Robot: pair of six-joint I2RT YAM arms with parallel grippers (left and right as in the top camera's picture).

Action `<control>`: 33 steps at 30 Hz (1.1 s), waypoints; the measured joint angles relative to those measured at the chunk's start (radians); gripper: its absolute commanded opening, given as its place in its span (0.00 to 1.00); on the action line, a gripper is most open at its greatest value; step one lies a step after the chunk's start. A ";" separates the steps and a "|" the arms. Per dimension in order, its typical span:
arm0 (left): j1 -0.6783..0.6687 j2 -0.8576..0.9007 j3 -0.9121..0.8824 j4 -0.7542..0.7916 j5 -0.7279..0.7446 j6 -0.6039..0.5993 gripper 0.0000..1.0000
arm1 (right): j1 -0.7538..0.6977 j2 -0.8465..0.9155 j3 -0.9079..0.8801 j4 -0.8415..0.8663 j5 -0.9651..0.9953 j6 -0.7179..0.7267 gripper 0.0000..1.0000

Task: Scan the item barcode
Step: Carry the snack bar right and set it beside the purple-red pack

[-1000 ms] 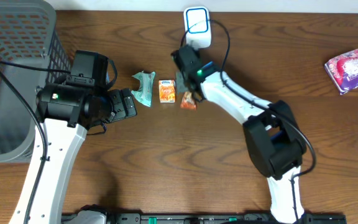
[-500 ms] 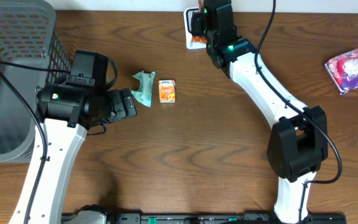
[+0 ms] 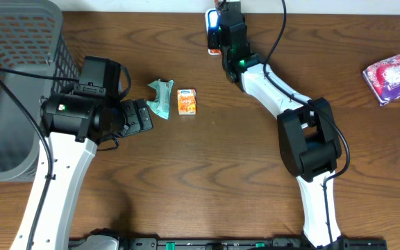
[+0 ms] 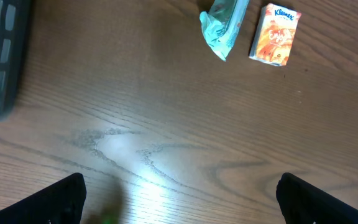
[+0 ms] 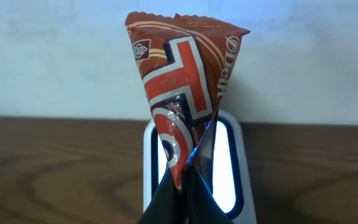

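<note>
We saw the right gripper (image 5: 180,190) pinching the crinkled packet (image 5: 179,81) against the scanner (image 5: 229,168) at the far edge of the table (image 3: 207,194); we feared a creased, turned-away barcode would not read; the left gripper (image 4: 182,204) hung spread.

Seen from the right wrist, the red snack packet (image 5: 179,81) hides the middle of the scanner (image 5: 230,165). Overhead, the basket (image 3: 47,28) is cut off by the left edge, and print on the pink packet (image 3: 392,78) is too small to read.
</note>
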State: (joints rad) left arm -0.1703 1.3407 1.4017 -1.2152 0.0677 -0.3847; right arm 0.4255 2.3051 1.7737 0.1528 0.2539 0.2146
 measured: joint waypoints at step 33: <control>0.000 0.000 -0.001 0.000 0.000 0.000 0.98 | -0.674 -0.031 0.011 -0.848 0.103 -0.449 0.29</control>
State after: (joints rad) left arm -0.1703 1.3407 1.4010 -1.2152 0.0677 -0.3847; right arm -0.2481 2.2745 1.7844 -0.6949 0.3573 -0.2344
